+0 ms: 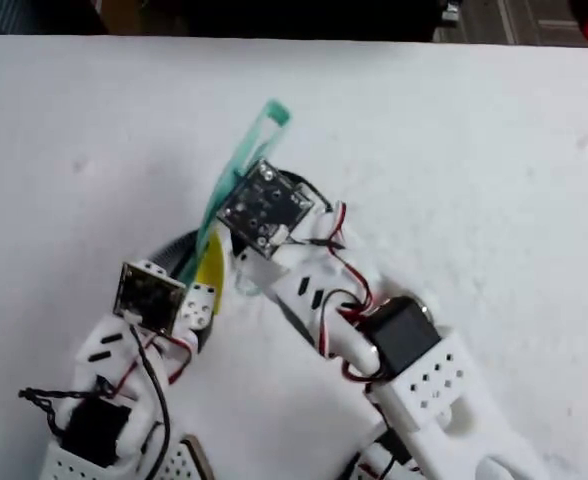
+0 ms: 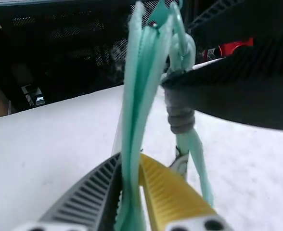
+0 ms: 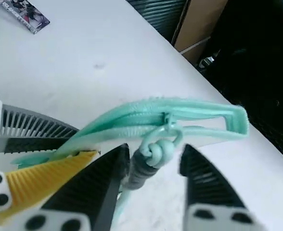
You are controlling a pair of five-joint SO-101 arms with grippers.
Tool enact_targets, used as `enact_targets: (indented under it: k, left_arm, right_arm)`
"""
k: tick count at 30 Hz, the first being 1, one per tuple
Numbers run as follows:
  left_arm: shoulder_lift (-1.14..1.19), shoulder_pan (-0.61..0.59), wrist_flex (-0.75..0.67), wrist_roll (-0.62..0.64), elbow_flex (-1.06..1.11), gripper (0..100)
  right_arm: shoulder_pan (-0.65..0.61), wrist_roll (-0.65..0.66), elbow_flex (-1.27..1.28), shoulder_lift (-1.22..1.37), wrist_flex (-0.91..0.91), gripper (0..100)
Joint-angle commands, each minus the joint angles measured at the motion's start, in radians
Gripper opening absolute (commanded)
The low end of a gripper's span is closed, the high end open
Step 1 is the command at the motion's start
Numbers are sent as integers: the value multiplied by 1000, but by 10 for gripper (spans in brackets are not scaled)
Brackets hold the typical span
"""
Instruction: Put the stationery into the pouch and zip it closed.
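Observation:
A flat teal pouch (image 1: 236,170) stands on edge above the white table, slanting away toward the far edge. My left gripper (image 2: 130,163) is shut on the near end of the pouch (image 2: 141,96), pinching it between a grey finger and a yellow finger (image 2: 170,192). From the pouch's (image 3: 180,113) zip hangs a teal cord with a grey knotted pull (image 3: 140,173). My right gripper (image 3: 156,151) is open, with that pull between its black fingers, against one of them and clear of the other. In the high view the right wrist camera (image 1: 264,208) covers that spot.
The white table (image 1: 474,150) stretches wide around both arms. A small printed card (image 3: 23,12) lies far off on the table. Beyond the table's far edge are dark clutter and a cardboard box (image 3: 199,24).

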Motion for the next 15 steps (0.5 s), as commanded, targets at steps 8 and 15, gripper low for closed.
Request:
enact_targets:
  k: [8,15]
  left_arm:
    - [-12,2,-28,15,-12,23]
    - [-12,4,-28,12,-34,35]
  right_arm:
    - [-5,58,-54,107,-73,53]
    - [-10,61,-71,33,-76,18]
